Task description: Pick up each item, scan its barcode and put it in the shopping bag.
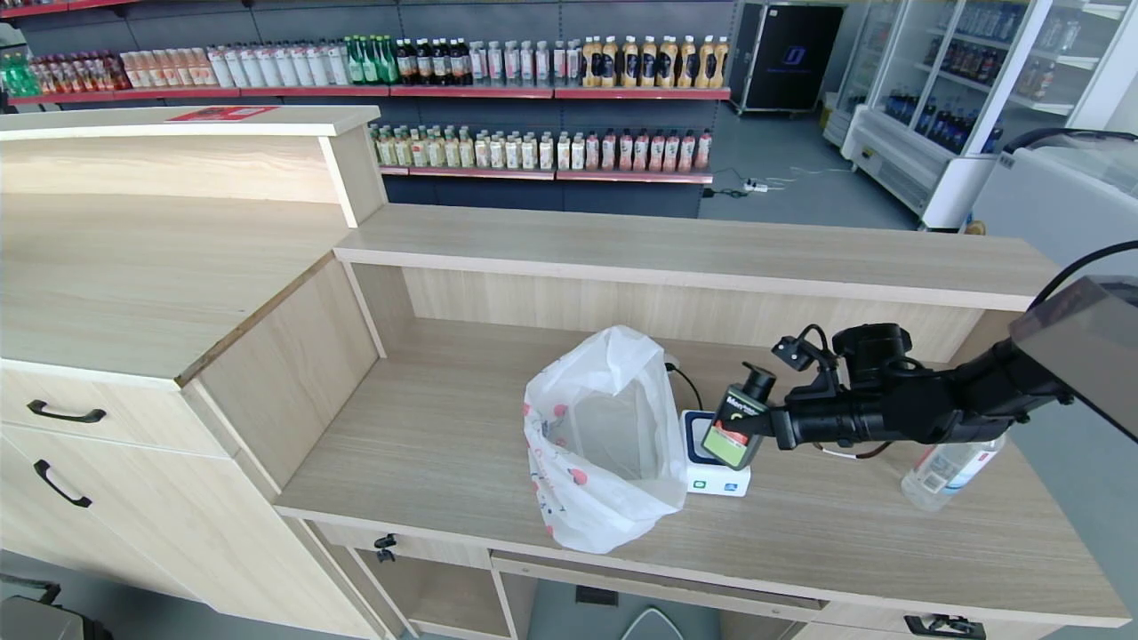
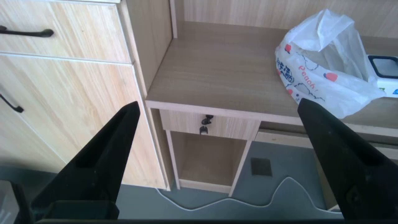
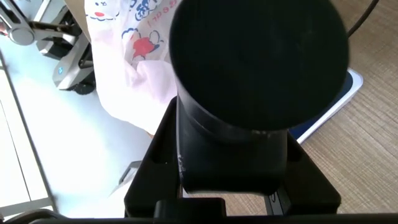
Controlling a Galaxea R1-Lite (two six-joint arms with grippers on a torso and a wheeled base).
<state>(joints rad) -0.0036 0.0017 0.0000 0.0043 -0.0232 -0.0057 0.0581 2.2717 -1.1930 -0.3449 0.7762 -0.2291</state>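
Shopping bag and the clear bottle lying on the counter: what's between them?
The scanner stands there, beside the shopping bag; the right gripper holds a black-capped bottle at it. Head view.

Free table (image 1: pixel 418 444): bare stretch left of the shopping bag (image 1: pixel 605 444), closed off by the side panel (image 1: pixel 293 373).
Bag mouth: open upward, reachable from above.
Right of bag: scanner (image 1: pixel 720 484) just beside it, with the right claw (image 1: pixel 756 425) gripping a green-labelled bottle (image 1: pixel 733 436) above it (tight gap).
Far right: clear bottle (image 1: pixel 947 471).
Rear: raised ledge (image 1: pixel 693 253).

Drink shelves (image 1: pixel 533 80) behind wooden counter (image 1: pixel 693 249); perhaps keys (image 2: pixel 203 124) hang underneath.
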